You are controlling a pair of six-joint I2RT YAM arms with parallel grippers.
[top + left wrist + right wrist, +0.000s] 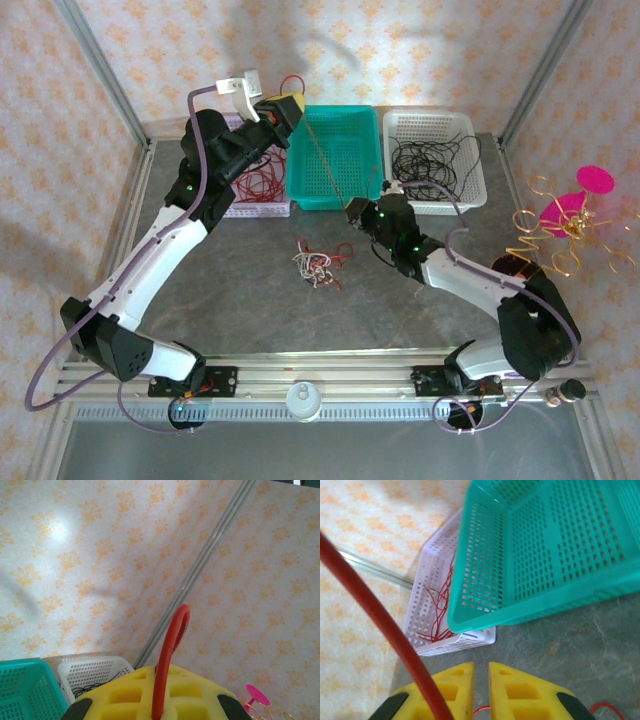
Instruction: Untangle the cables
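Note:
The cables (pixel 315 265) lie as a small red and white clump on the table's middle. My left gripper (pixel 280 108) is raised at the back, over the left basket. It is shut (pixel 160 672) on a red cable (pixel 172 650) that loops up from between its yellow pads. That red cable (pixel 325 165) runs down across the teal basket to my right gripper (pixel 352 210). In the right wrist view the red cable (pixel 375 610) lies across the left finger. The right gripper's (pixel 480 672) jaws stand a narrow slit apart, with table showing through.
A pale basket (pixel 262 208) holding red cables stands at the back left. A teal basket (pixel 340 190) is beside it, then a white basket (pixel 470 195) with black cables. A gold wire ornament (pixel 560 225) with a pink top stands at the right.

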